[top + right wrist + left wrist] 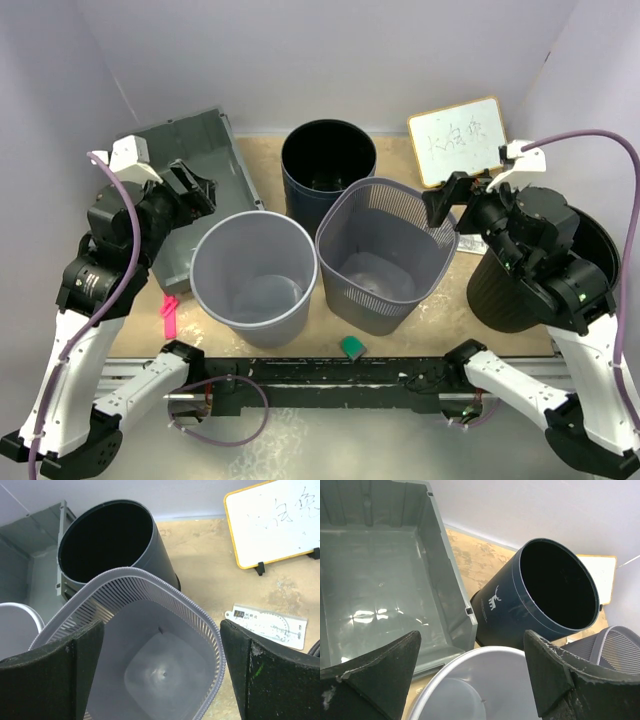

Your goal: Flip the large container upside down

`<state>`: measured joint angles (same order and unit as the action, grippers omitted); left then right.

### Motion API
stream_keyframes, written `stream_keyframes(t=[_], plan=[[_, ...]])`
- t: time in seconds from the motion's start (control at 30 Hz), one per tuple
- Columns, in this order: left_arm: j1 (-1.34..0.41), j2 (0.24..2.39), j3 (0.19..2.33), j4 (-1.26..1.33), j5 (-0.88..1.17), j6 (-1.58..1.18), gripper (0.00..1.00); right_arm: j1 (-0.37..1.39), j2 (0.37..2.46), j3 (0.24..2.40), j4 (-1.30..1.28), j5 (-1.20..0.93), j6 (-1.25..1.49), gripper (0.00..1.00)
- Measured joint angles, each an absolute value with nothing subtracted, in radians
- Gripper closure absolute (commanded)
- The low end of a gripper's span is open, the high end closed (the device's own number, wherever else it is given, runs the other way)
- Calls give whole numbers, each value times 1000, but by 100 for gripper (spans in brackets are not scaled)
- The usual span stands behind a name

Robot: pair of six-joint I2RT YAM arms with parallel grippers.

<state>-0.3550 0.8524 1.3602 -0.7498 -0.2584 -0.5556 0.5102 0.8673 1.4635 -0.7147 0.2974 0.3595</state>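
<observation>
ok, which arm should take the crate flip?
Left. Its open gripper hangs right at the crate, and the crate's open top takes up the left side of the left wrist view. The right gripper is over the mesh basket, with that and the black bin between it and the crate.

Large container (375,595) open side up at upper left, bare grey floor showing, dark round bin (520,605) with a white deer mark just beside its corner, light grey bin (470,660) below, mesh basket (615,645) lower right, left tool (470,635) spread wide, holding nothing, tan worktop (475,560) behind.
</observation>
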Motion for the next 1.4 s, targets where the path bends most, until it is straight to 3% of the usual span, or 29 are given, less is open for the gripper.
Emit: stream_keyframes(t=[0.6,0.93,1.07,1.2,1.4], plan=[[-355,807,1360,-739,-254,-553,19,510,828,1439,-729,332,367,0],[-355,855,1375,-720,-43,-556,18,510,957,1608,-1032,611,473,1],[-355,871,1384,-725,-30,-553,18,510,987,1611,-1148,713,543,13],[-355,869,1384,-739,-31,-547,18,510,996,1611,-1249,793,632,18],[-355,854,1380,-743,-29,-545,18,507,1002,1614,-1301,845,690,14]])
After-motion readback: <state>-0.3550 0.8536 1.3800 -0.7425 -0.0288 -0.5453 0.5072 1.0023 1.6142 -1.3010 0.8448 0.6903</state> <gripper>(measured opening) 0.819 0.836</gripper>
